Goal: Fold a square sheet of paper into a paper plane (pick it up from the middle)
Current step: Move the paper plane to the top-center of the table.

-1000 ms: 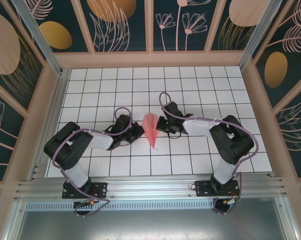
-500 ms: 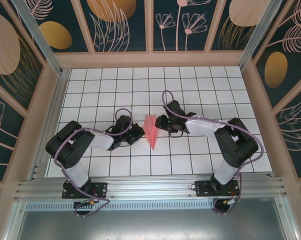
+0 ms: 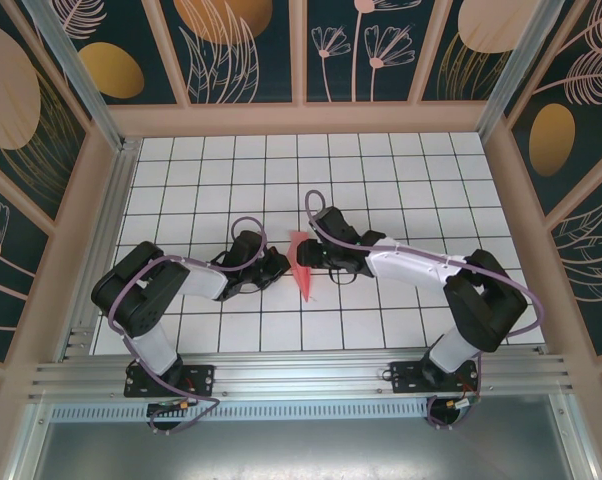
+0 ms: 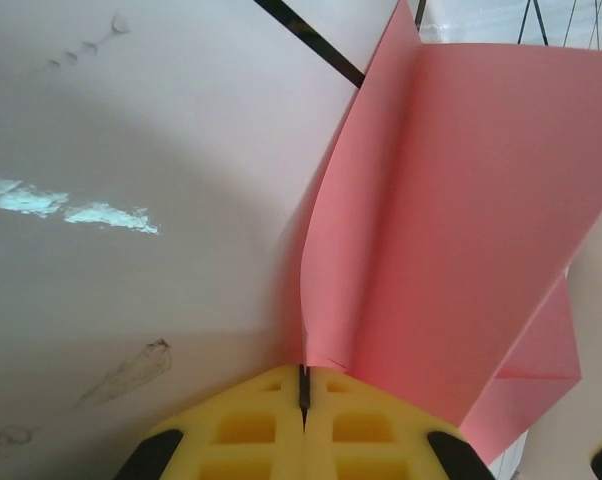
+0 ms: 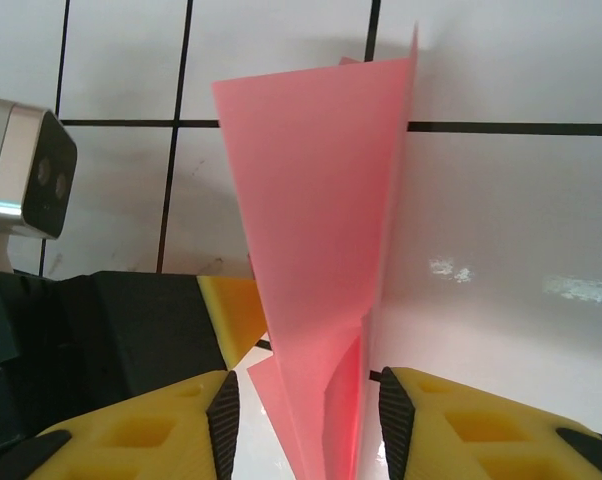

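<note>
While left tool point(image 4: 303, 405) pinches paper plane point(image 4: 461, 200), right tool point(image 5: 303, 415) straddles it, unclosed.

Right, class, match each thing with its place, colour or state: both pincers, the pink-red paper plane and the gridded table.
Things:
1 left pincer
2 right pincer
3 pink-red paper plane
4 tiled table top

States:
A white, black grid lines
B shut on the paper
C between the two pincers
D open, paper in the gap

Pairs: 1-B, 2-D, 3-C, 4-A.
</note>
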Tool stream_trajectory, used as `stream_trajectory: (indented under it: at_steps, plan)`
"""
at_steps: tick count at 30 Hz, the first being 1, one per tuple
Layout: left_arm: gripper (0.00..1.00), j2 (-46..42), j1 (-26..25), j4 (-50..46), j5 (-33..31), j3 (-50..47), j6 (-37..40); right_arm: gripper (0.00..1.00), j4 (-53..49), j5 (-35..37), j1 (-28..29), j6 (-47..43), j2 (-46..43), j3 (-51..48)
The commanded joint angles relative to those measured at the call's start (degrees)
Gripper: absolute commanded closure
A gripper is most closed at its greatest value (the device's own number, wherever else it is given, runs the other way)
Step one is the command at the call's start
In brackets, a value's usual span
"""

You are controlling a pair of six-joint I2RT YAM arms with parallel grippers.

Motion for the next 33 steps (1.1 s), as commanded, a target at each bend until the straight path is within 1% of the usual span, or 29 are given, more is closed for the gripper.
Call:
stream_trajectory:
  at_steps: [1, 6, 9, 11, 13, 17, 20, 23, 28, 31, 33]
  plan:
    - [1.0, -2.32, 0.24, 1.92, 1.46, 1.21, -0.49, 0.61, -2.01, 2.43, 0.79, -1.62, 0.2, 2.08]
    - [1.0, -3.14, 0.26, 2.73, 2.02, 1.2, -0.83, 0.61, -2.67, 1.79, 1.44, -1.63, 1.6, 2.39]
    - [1.0, -3.59, 0.23, 2.53, 2.08, 1.13, -0.67, 0.56, -3.31, 1.87, 1.9, -1.36, 2.67, 2.87]
    - [1.0, -3.44, 0.19, 2.43, 2.1, 1.11, -0.56, 0.5, -3.95, 2.29, 2.0, -0.98, 3.58, 3.27]
    - [1.0, -3.09, 0.2, 2.74, 2.25, 1.11, -0.52, 0.47, -4.51, 2.88, 2.04, -0.42, 4.41, 3.59]
    - [1.0, -2.85, 0.2, 3.23, 2.39, 0.85, -0.68, 0.47, -5.48, 2.88, 2.17, 0.65, 6.15, 4.96]
    - [1.0, -2.72, 0.22, 3.14, 2.3, 0.74, -0.72, 0.47, -6.51, 5.52, 2.51, 1.01, 6.94, 5.63]
    - [1.0, -2.72, 0.24, 3.23, 2.3, 0.5, -0.9, 0.47, -6.85, 5.25, 2.52, 0.92, 7.26, 5.62]
    - [1.0, -2.89, 0.24, 3.36, 1.99, 0.15, -1.12, 0.52, -6.71, 3.93, 2.7, 0.75, 6.7, 4.77]
    - [1.0, -2.75, 0.25, 3.84, 2.06, -0.1, -1.34, 0.52, -6.06, 3.39, 2.83, 0.65, 6.07, 3.69]
    - [1.0, -2.75, 0.25, 3.93, 1.99, -0.21, -1.45, 0.49, -4.8, 0.53, 2.88, 0.53, 5.45, 2.71]
